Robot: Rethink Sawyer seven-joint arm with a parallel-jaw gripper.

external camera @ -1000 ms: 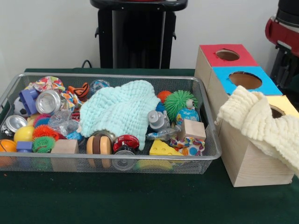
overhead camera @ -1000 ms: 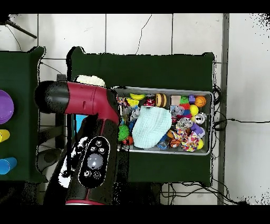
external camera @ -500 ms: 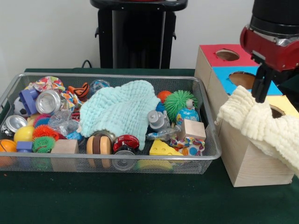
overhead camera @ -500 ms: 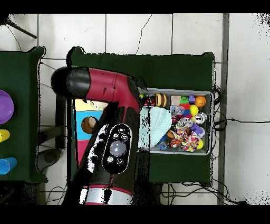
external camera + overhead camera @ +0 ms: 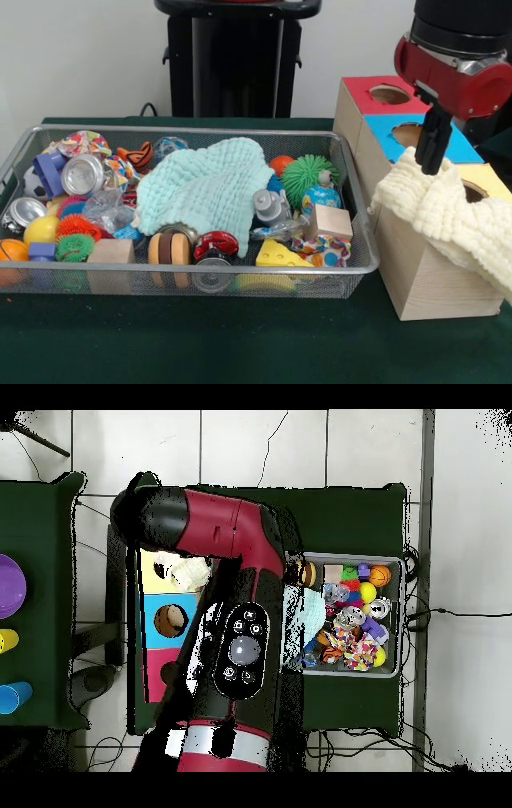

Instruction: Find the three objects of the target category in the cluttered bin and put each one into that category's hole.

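Green table [image 5: 240, 344]: gripper [image 5: 433, 148] above cream cloth [image 5: 448, 216] on box [image 5: 424, 280]; grip state unclear; no legible writing.

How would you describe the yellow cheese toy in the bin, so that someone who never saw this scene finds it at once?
Start at the wire mesh bin on the green table, then go to its front wall near the corner closest to the wooden boxes. There lies the cheese toy, just below a plain wooden cube and right of a small red car. It alone is a yellow wedge with round holes.
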